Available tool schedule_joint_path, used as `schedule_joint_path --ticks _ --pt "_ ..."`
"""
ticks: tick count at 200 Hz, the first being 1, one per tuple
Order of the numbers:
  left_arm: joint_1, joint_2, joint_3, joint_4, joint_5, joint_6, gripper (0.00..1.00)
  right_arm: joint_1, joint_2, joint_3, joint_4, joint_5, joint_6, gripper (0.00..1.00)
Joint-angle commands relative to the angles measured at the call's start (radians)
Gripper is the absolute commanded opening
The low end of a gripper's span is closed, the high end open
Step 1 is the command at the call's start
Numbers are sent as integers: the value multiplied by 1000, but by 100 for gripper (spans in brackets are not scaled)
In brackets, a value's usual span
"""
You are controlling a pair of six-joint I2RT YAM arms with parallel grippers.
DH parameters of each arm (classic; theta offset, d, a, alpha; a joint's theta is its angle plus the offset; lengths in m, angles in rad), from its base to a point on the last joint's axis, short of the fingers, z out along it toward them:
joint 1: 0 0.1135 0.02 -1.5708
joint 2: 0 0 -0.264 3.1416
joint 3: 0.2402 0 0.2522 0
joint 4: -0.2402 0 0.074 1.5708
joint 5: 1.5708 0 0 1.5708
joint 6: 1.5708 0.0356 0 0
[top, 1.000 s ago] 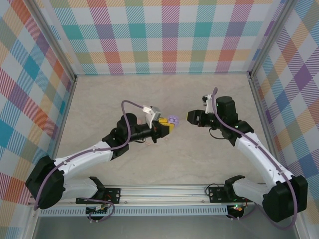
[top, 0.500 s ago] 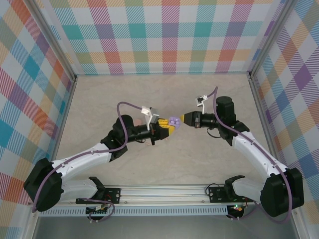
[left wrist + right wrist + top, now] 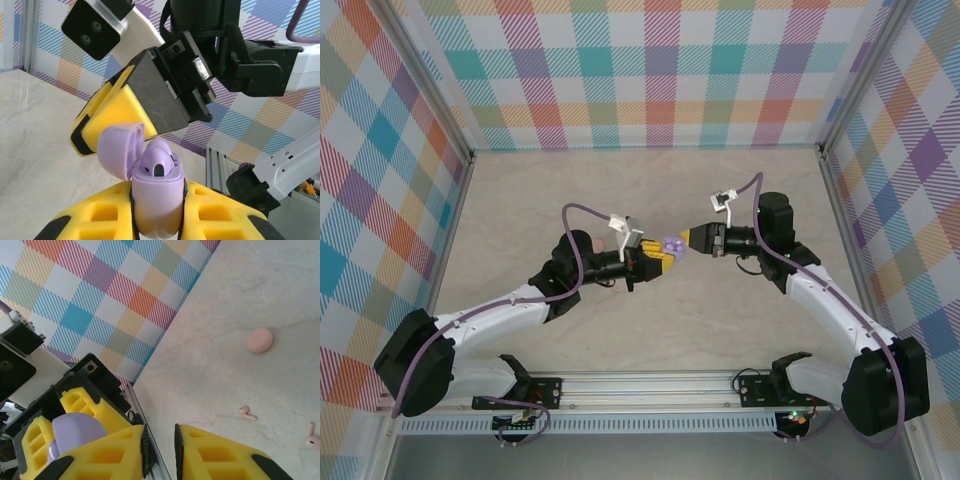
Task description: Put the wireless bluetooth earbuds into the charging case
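My left gripper (image 3: 667,251) is shut on a purple charging case (image 3: 156,200), held upright above the table. The case lid (image 3: 117,147) hangs open to the left, and purple earbuds (image 3: 158,161) sit in the wells. My right gripper (image 3: 692,238) is right beside the case (image 3: 670,243), one yellow finger (image 3: 117,112) just above the open lid. In the right wrist view that gripper (image 3: 159,432) stands open by a narrow gap, with nothing between the pads. Two pale pink earbuds (image 3: 246,412) (image 3: 312,440) lie loose on the table.
A closed pale pink case (image 3: 259,340) rests on the beige table (image 3: 720,330), some way from the pink earbuds. Checked walls (image 3: 660,70) enclose the back and both sides. A metal rail (image 3: 650,385) runs along the near edge by the arm bases.
The right gripper has moved left to the open purple case and narrowed its jaws. The left arm shifted slightly, still holding the case.
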Motion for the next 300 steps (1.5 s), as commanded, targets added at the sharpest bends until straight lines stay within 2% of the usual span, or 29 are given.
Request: schedule_joint_path --ticks 1,36,58,90,116,160,176,195,213,231,265,300 --pt "-15 30 35 -12 -1 -13 10 4 -56 6 33 -46 1 24" --pt "-16 48 43 -28 -14 -19 10 3 -84 12 3 -42 -14 24" --pt "-15 46 45 -41 -33 -19 10 4 -89 27 -66 7 -47 24" --pt "-15 45 66 -120 -122 -26 10 4 -93 59 -225 171 -112 25" --pt "-9 64 89 -190 -195 -38 10 4 -114 59 -289 275 -135 27" --pt "36 131 120 -244 -303 -140 10 4 -144 51 -391 431 -161 27" --pt "60 168 159 -327 -365 -175 10 4 -147 48 -417 462 -167 28" --pt "110 237 252 -494 -412 -231 5 4 -148 44 -437 477 -174 28" --pt "167 317 330 -576 -370 -253 3 4 -153 39 -450 487 -175 28" --pt "206 400 397 -611 -332 -237 6 4 -160 33 -456 492 -174 28" --pt "252 588 598 -748 -265 -170 7 4 -166 26 -457 491 -170 29" --pt "282 759 779 -819 -178 -130 10 4 -164 20 -464 483 -168 29"
